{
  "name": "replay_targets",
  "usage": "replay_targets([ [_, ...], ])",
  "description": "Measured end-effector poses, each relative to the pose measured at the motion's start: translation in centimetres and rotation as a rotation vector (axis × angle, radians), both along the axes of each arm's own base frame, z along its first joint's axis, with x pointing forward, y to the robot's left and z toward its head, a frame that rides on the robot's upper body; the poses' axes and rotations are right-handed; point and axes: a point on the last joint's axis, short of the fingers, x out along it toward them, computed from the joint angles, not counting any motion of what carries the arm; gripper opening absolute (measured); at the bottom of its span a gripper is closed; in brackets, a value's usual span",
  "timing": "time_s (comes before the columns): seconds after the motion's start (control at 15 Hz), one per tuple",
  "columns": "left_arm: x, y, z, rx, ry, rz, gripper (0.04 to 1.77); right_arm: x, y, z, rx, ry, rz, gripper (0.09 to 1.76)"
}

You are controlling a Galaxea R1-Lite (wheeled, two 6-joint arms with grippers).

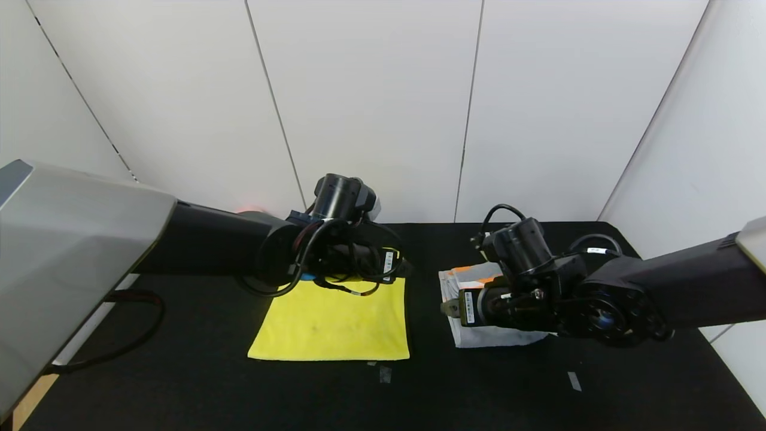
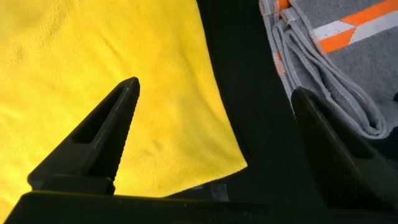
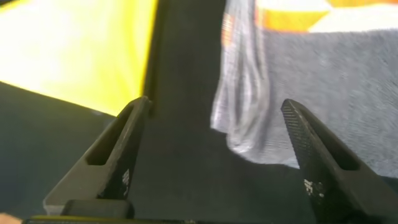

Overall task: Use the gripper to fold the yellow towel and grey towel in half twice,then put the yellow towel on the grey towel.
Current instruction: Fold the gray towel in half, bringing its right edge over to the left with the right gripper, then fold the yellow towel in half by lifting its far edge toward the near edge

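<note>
The right gripper (image 3: 214, 155) has its fingers (image 3: 118, 155) spread wide and holds nothing. Between them lies bare black table (image 3: 180, 174) and the near corner of the grey towel (image 3: 323, 93); one finger stands over the dark strip, the other over the grey pile. The stacked edges at that corner suggest the towel is already folded into several layers, its orange stripe marks lying at the far end beyond the fingertips. In the head view this gripper (image 1: 450, 308) hangs at the towel's inner edge, on the side facing the yellow cloth — probably just letting go of a finished fold, though that is a judgement only.

The left gripper (image 2: 217, 118) is likewise wide open and empty. One finger (image 2: 102, 137) hovers over the yellow towel (image 2: 93, 68), the other over the layered edge of the grey towel, with the yellow towel's corner and the dark gap between them. It hangs well above the towels, not yet picking anything up.

Outward from the fingers, the head view shows the yellow towel (image 1: 335, 323) lying flat as one smooth sheet, apparently not yet folded small, just beside the grey towel (image 1: 479, 335) but apart from it. Folding the yellow towel and stacking it seem to remain.
</note>
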Motion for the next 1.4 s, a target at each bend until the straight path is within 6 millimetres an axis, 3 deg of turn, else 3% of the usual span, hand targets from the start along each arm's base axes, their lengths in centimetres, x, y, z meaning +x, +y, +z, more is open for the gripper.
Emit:
replay_targets([
  [0.27,-0.3,1.4,0.6,0.000,-0.001,0.025,1.72,-1.2,1.3,1.7,0.031,-0.042,0.049,1.62],
  [0.6,-1.0,4.6,0.4,0.014,0.030,0.084,1.72,-2.1,3.0,2.0,0.042,-0.050,0.097,1.66],
  [1.4,-2.4,15.5,-1.1,-0.025,0.055,0.223,1.72,-1.5,6.8,0.2,0.034,-0.041,0.156,1.70],
])
